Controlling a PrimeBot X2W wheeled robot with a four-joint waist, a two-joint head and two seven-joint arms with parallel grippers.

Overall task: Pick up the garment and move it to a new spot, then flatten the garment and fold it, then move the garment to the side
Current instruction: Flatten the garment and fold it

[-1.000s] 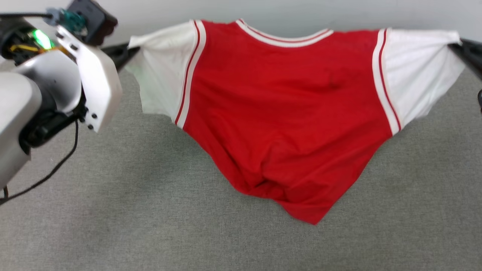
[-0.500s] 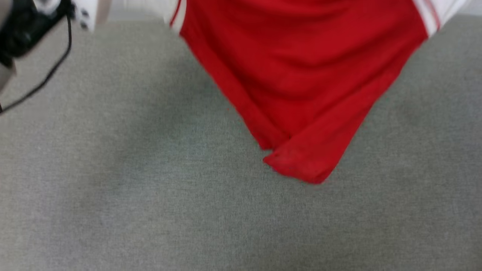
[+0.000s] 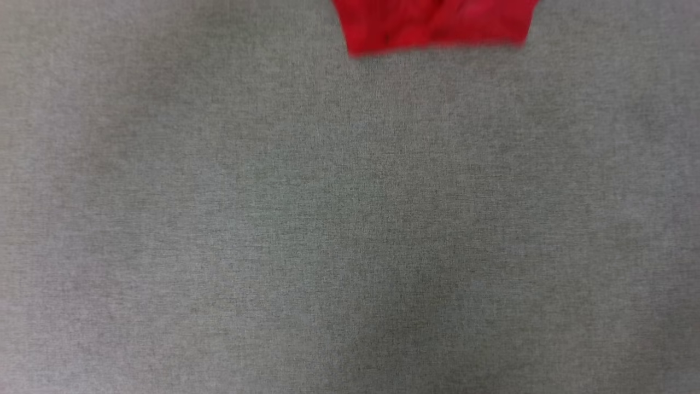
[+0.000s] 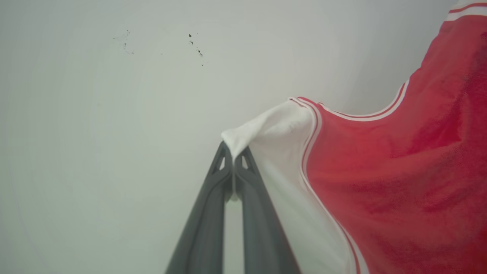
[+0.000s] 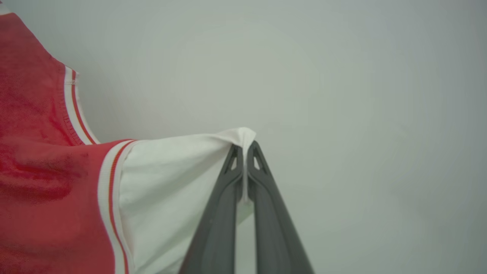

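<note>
I have the left gripper [image 4: 233, 154] pinched tight on the tip of one white sleeve of the shirt [image 4: 395, 175]. The right gripper [image 5: 245, 148] is pinched the same way on the other sleeve tip. The shirt hangs between the two grippers, with its red body sagging below them. I hold it by both sleeves so its own weight spreads it wide, ready to lay flat. I cannot tell if its lower end touches the grey table [image 3: 350, 219].
</note>
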